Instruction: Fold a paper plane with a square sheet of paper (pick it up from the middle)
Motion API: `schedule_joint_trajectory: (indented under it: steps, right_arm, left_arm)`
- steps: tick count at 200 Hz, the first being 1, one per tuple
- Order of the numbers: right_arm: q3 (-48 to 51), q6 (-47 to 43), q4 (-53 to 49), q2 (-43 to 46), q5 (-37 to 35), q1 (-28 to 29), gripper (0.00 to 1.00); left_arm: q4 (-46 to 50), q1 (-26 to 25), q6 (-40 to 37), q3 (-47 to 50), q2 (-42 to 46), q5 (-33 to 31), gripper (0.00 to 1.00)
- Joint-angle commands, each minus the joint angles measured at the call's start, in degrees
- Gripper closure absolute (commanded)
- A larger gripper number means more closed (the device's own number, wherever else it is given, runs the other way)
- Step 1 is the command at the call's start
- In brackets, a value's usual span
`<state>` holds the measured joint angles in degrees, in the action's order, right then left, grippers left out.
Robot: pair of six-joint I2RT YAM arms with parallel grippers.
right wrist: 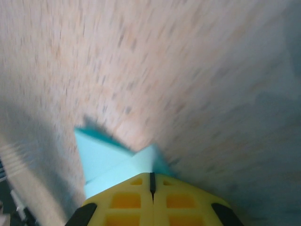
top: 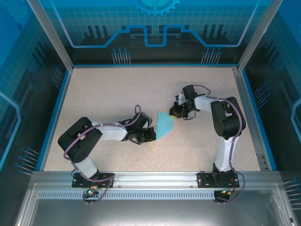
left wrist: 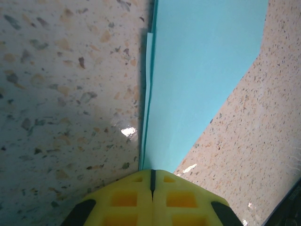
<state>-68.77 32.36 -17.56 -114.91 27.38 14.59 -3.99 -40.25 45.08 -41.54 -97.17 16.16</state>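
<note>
The cyan sheet of paper [top: 164,126] lies folded into a tapering shape at the middle of the speckled table [top: 108,89], between the two grippers. My left gripper [top: 149,135] is shut at its near-left tip. In the left wrist view the paper [left wrist: 202,70] narrows down into the closed yellow jaws of that gripper [left wrist: 151,172], with layered edges along its left side. My right gripper [top: 176,112] is shut at the far-right corner. In the blurred right wrist view, folded flaps of the paper [right wrist: 101,157] come out from under that gripper's closed jaws [right wrist: 151,175].
A blue rim [top: 54,117] and glass walls with metal posts enclose the table. The metal rail [top: 150,178] with both arm bases runs along the near edge. Open tabletop lies at the far side and to the left.
</note>
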Motion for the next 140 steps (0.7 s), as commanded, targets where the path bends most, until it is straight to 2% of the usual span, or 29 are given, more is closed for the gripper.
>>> schedule_joint_trajectory:
  steps: [1,39,58,80,90,103,140]
  right_arm:
    - [-3.27,-1.99,-1.87,-1.19,-5.7,-2.61,0.97]
    - [-2.34,-2.15,-1.6,3.14,-4.76,-2.64,0.94]
    - [0.27,-1.86,-1.62,7.09,-4.51,-2.13,0.87]
    - [4.45,-1.43,-1.18,11.71,-2.9,-0.94,0.73]
    - [6.05,-1.11,-1.11,13.32,-1.4,-0.18,0.69]
    - [8.73,0.29,-0.3,15.19,-0.3,0.93,0.64]
    - [15.25,5.99,4.78,18.13,1.71,3.87,0.53]
  left_arm:
    - [12.78,-1.05,0.01,2.93,-3.05,-1.35,1.0]
    - [12.3,-0.98,-0.01,0.02,-2.2,-1.53,1.0]
    - [11.56,-1.03,0.47,-2.24,-0.43,-1.52,1.0]
    - [11.67,-0.97,0.56,-6.5,1.72,-1.39,0.87]
    - [12.24,-0.93,0.46,-8.83,2.39,-1.3,0.75]
    - [13.96,-0.88,0.14,-11.77,2.85,-2.5,0.65]
    - [16.92,1.79,0.86,-15.33,4.29,-8.33,0.51]
